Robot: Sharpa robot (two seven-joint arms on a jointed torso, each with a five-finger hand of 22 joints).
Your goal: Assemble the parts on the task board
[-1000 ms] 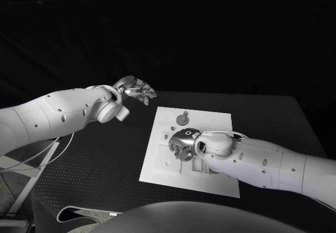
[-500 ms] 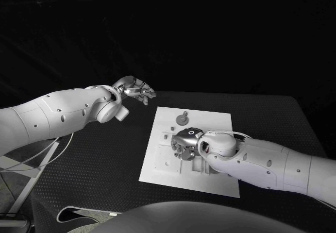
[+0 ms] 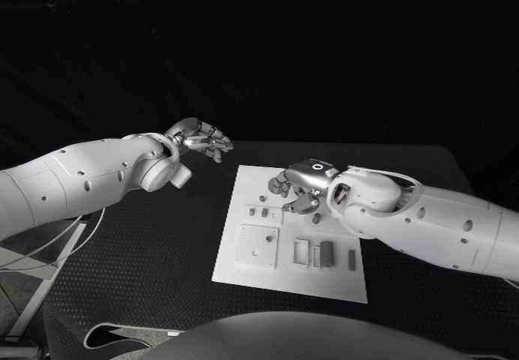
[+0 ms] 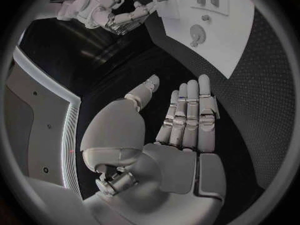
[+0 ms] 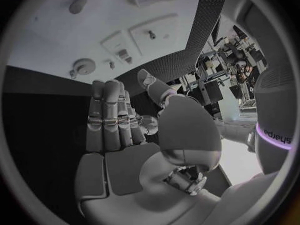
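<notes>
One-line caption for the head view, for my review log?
Right hand hovers empty over the far half of the white task board, small parts exposed on its near half; left hand open, raised beyond the board's far-left corner.

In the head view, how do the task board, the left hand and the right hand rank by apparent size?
1. Task board, clearly largest.
2. Right hand and left hand look similar; the right looks slightly bigger, perhaps only because it seems nearer.
</notes>
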